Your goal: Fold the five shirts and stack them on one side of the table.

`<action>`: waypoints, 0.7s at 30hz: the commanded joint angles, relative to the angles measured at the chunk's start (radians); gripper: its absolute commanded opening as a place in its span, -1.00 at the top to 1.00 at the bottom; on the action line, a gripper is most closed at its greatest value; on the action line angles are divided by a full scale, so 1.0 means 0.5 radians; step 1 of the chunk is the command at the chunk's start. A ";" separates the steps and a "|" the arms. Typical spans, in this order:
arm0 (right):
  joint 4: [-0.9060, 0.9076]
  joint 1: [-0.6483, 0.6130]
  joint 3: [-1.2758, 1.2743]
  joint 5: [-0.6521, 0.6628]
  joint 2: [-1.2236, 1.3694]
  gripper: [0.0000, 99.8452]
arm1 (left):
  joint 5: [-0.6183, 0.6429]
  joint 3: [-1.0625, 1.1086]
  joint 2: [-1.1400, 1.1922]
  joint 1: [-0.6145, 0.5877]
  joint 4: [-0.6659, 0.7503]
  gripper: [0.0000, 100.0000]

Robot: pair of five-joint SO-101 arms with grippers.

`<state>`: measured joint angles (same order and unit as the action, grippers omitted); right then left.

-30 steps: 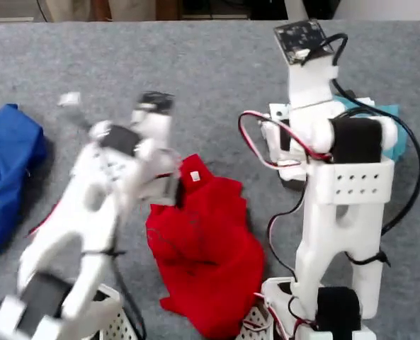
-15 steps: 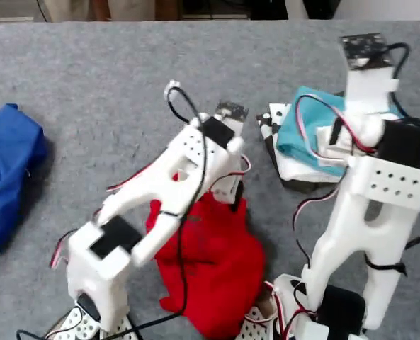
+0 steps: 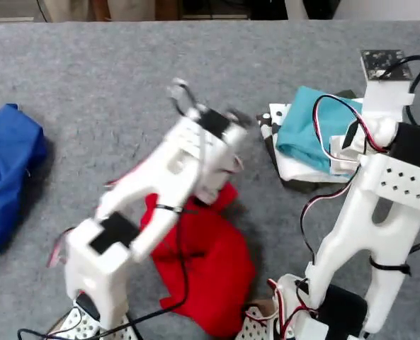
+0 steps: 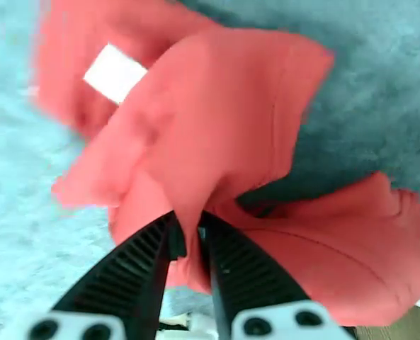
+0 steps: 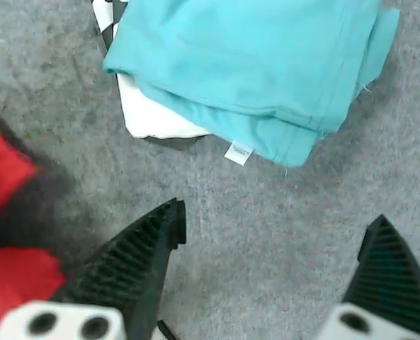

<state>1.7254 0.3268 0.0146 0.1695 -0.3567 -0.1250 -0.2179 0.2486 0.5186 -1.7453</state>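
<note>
A crumpled red shirt [image 3: 210,265] lies at the table's near middle. My left gripper [image 4: 190,237] is shut on a fold of the red shirt [image 4: 224,152], lifting it off the grey cloth; the left arm [image 3: 174,170] hides the pinch point from above. A folded teal shirt [image 3: 310,129] tops a stack with a white shirt [image 3: 294,170] and a black-and-white checked one [image 3: 270,122] at the right. My right gripper [image 5: 266,234] hangs open over bare table just beside the teal shirt [image 5: 259,64]. A blue shirt [image 3: 8,166] lies bunched at the left edge.
The table is covered in grey felt [image 3: 110,71], with open room across the far half and between the blue and red shirts. Both arm bases [image 3: 316,312] stand at the near edge.
The left arm swung right over the red shirt, closed on a fold and has begun pulling it up. The right arm shifted right, uncovering the teal stack.
</note>
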 commanded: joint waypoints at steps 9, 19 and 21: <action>-0.276 -0.760 -0.361 -0.025 -0.035 0.23 | -0.402 0.697 -1.450 -0.914 -0.031 0.96; -0.865 -1.919 -0.330 -0.377 0.532 0.24 | -0.733 1.399 -1.932 -1.669 -0.025 0.96; -0.881 -2.027 -0.189 -0.377 0.772 0.24 | -0.792 1.504 -1.932 -1.725 -0.025 0.96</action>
<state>1.3249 -0.5923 -0.1695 -0.0084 -0.0928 -0.4826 0.4849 -0.6920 -0.2915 -1.7469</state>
